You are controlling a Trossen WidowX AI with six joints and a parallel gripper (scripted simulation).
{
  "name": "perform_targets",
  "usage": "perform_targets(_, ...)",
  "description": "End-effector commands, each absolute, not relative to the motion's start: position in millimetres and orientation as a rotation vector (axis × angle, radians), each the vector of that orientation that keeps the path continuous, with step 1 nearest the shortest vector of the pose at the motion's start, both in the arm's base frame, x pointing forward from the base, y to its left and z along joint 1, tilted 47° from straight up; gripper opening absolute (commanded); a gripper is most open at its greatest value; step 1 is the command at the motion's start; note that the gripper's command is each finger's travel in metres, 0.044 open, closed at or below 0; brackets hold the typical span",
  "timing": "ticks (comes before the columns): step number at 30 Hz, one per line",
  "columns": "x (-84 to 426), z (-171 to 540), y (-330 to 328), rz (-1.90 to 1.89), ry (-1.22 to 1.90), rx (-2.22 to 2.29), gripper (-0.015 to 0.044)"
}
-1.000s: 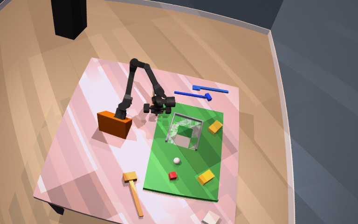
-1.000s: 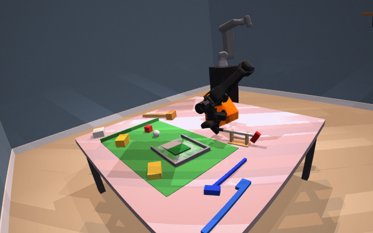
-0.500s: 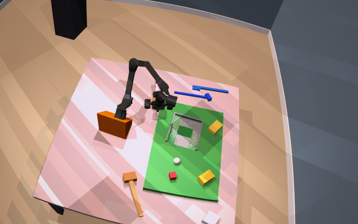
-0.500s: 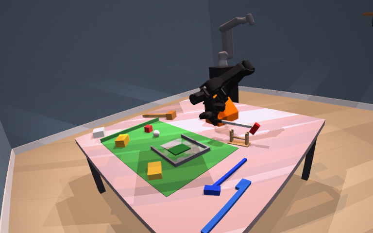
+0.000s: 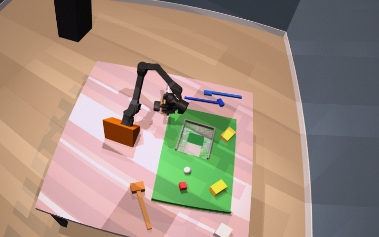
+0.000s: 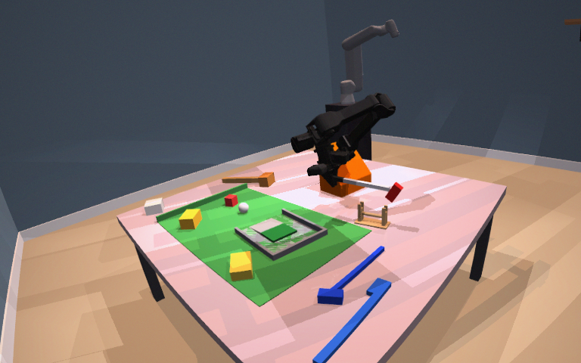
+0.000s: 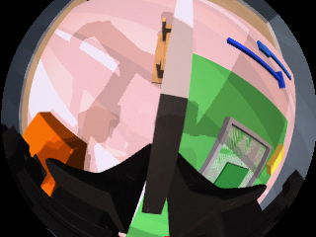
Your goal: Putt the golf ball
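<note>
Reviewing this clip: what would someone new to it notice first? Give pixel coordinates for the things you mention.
Probably the bright green mat [image 5: 167,178] [image 6: 205,252] [image 7: 212,79] spread over the pink table, carrying a grey-walled frame [image 5: 212,139] [image 6: 299,245] [image 7: 214,145]. Next, the black arm [image 5: 138,83] [image 6: 351,115] rising from its orange block [image 5: 118,134] [image 6: 357,169] [image 7: 44,133], its gripper [image 6: 333,179] [image 7: 160,149] shut on the red-headed putter [image 6: 368,184] [image 7: 170,118] above the small wooden stand [image 6: 372,223] [image 7: 159,59].

no readable text, no labels, no brand names, no numbers, no signs on anything in view

The gripper [image 6: 334,178] grips the putter [image 6: 366,184], its red head raised above the wooden stand [image 6: 372,221]. The ball [image 6: 243,208] sits on the green mat [image 6: 205,246], near the red cube [image 6: 231,200].
</note>
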State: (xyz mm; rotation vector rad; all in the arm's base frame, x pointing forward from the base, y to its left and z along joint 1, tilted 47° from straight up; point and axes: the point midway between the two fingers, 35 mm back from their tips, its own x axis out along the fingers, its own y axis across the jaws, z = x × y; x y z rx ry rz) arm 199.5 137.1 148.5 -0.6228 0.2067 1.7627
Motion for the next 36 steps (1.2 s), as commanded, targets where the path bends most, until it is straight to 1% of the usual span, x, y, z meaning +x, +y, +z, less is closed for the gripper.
perform_targets(1, 215.1, 142.9, 125.7, 1.724, 0.311, -0.58, 0.0)
perform_targets(18, 270.0, 98.9, 55.8, 1.511, 0.803, -0.331, 0.0)
perform_targets(36, 294.0, 41.1, -33.9, 1.232, 1.241, -0.021, 0.0)
